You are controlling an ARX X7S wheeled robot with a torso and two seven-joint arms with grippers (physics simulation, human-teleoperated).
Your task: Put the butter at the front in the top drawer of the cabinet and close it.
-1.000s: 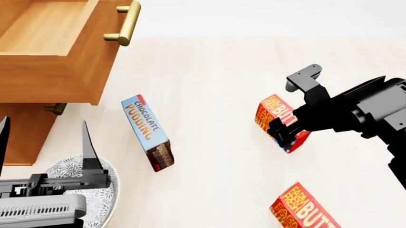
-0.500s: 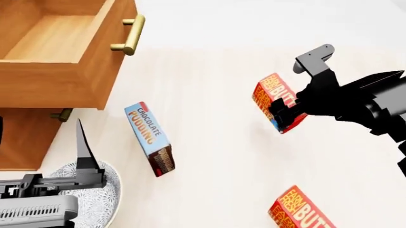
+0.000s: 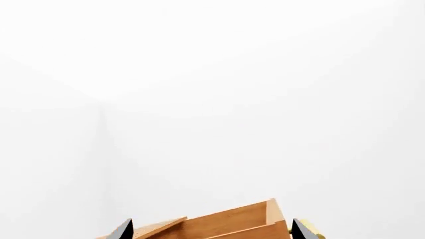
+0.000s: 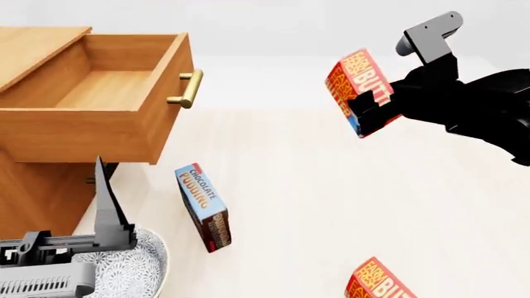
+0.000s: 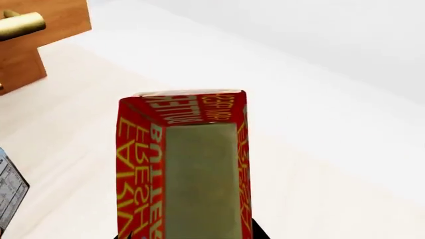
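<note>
A red butter (image 4: 358,93) carton hangs in the air, clamped at its lower end by my right gripper (image 4: 370,117), to the right of the cabinet and about level with its top. The right wrist view shows this butter (image 5: 186,164) end-on, filling the space between the jaws of the right gripper (image 5: 192,235). The top drawer (image 4: 91,87) of the orange-brown cabinet (image 4: 33,186) stands pulled out, with nothing inside. My left gripper (image 3: 211,234) is open and holds nothing; one finger (image 4: 103,198) stands by the cabinet front.
A second butter carton (image 4: 385,282) lies at the near edge of the floor. A chocolate pudding box (image 4: 203,205) lies between cabinet and arm. A patterned bowl (image 4: 141,267) sits under my left arm. The brass drawer handle (image 4: 188,89) juts out to the right.
My right gripper has lifted the butter carton up off the floor. The head view has tilted up, bringing more of the open drawer into sight.
</note>
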